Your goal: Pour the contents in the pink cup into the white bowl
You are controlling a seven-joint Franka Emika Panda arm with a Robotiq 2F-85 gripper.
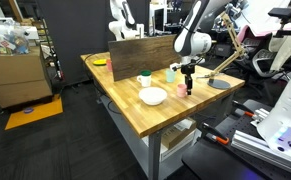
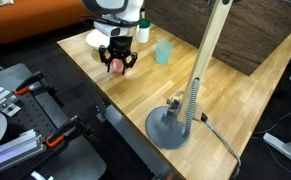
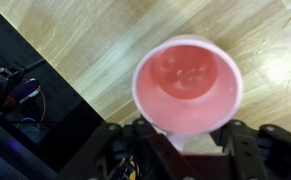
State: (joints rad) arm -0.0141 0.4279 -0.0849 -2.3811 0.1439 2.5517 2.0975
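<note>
The pink cup [image 3: 187,85] fills the wrist view, seen from above, with something pinkish-red inside. My gripper [image 3: 185,138] is closing on it, one black finger on each side of its lower wall. In both exterior views the gripper [image 1: 188,74] [image 2: 117,58] points down over the wooden table with the pink cup [image 1: 182,90] [image 2: 116,65] between its fingers, at or just above the tabletop. The white bowl [image 1: 153,96] sits on the table a short way from the cup; in an exterior view the bowl [image 2: 95,39] is partly hidden behind the gripper.
A light blue cup [image 1: 170,73] [image 2: 163,52] and a white cup with a green lid [image 1: 145,77] stand near the bowl. A lamp stand with a round grey base [image 2: 171,128] [image 1: 220,82] stands on the table. A dark wooden board [image 1: 142,50] rises along the back. The table edge [image 2: 85,85] is close.
</note>
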